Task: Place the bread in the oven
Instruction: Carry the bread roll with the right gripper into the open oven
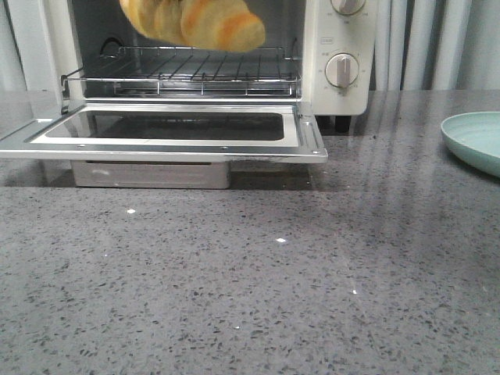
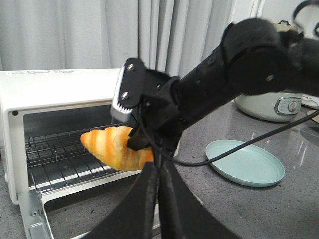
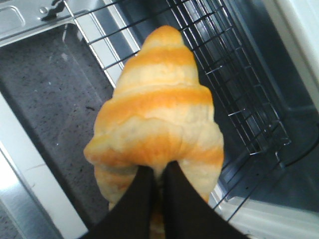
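Front view: bread [image 1: 195, 22] seen held in air above wire rack [image 1: 187, 74], at mouth of oven [image 1: 336, 47]; door [image 1: 164, 133] dropped flat over grey counter [image 1: 250, 289]. Left wrist view: right gripper [image 2: 133, 142] shown clamped on bread before oven opening; teal plate [image 2: 246, 164] set on counter beside it. Left gripper [image 2: 158, 172] fingers pressed together, nothing held. Right wrist view: bread pinched between black fingers [image 3: 139, 199], over rack.

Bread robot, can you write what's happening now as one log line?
right gripper: shut on bread | bread: above wire rack | oven door: open | left gripper: shut
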Motion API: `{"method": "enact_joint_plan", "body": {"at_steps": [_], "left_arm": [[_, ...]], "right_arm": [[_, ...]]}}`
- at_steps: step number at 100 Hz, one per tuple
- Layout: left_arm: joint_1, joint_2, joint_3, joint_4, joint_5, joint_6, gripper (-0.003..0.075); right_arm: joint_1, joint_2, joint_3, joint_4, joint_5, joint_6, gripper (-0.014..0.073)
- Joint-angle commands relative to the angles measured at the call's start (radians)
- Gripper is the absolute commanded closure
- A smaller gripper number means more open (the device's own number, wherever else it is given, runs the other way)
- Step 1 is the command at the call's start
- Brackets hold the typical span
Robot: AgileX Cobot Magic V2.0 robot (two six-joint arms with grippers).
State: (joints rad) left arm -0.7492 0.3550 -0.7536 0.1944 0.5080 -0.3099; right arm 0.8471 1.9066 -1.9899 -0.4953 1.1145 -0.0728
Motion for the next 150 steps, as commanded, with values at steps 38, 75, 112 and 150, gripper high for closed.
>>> {"method": "enact_joint_plan", "body": {"at_steps": [38,75,112,150], "left_arm": [[0.002,0.007,-0.031,0.006,-0.071,-0.006,0.0742],[0.002,0.007,-0.031,0.002,-0.071,-0.006,0.0742],[0.002,0.007,-0.031,-0.020,-0.071,-0.006,0.0742],[0.002,-0.001,-0.031,-0.020,-0.071,-0.006,0.0742]], "right_arm": [[-0.085,0.010,-0.044,-0.123,-0.195,-0.007,0.0661],[-0.118,0.064,-0.044,-0.124,-0.270,-0.007,0.0661],[-0.118,0.073,-0.044,-0.124,-0.265,-0.007,0.0420],[-0.110,0.068,-0.044,-0.124,-0.261,-0.007,0.0287]]}}
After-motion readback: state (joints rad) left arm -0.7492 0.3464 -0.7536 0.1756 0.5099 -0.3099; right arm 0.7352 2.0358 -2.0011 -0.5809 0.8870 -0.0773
